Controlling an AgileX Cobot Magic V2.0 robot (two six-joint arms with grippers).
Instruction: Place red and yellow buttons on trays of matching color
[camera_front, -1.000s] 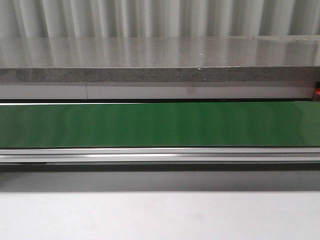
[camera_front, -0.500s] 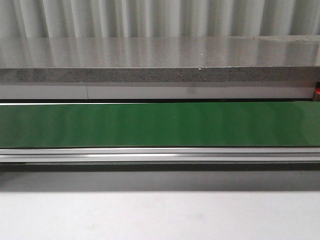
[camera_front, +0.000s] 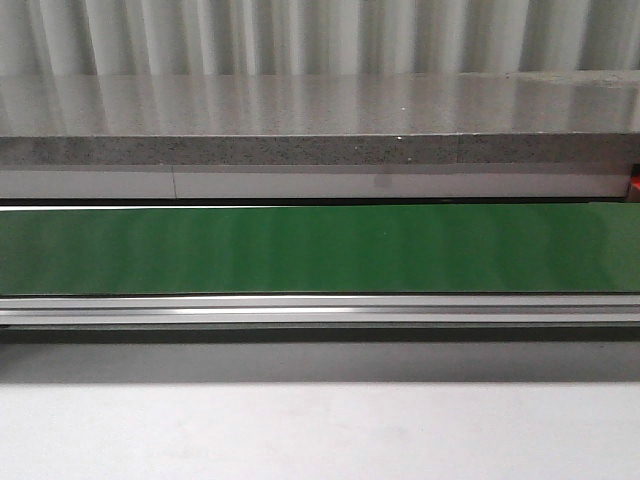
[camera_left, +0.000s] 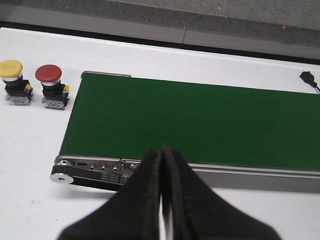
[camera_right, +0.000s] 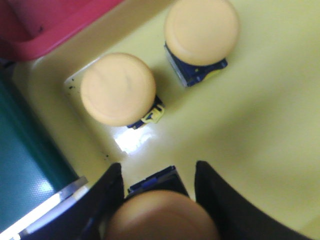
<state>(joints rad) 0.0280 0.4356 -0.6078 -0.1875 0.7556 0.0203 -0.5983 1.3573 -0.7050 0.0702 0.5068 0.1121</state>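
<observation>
Between the dark fingers of the right gripper sits a round yellow-capped push button on a blue base, the jaws set close against its sides inside the glossy yellow plastic tray. Just beyond it stand two more yellow-capped buttons, apart from each other, and past them lies the edge of a red plastic tray. Over at the left gripper, the black fingers are pressed together, holding nothing, above the near rail of the long green conveyor belt. Farther off, beside the belt's end, a lone yellow mushroom button and a red mushroom button stand upright, side by side, on the white table.
</observation>
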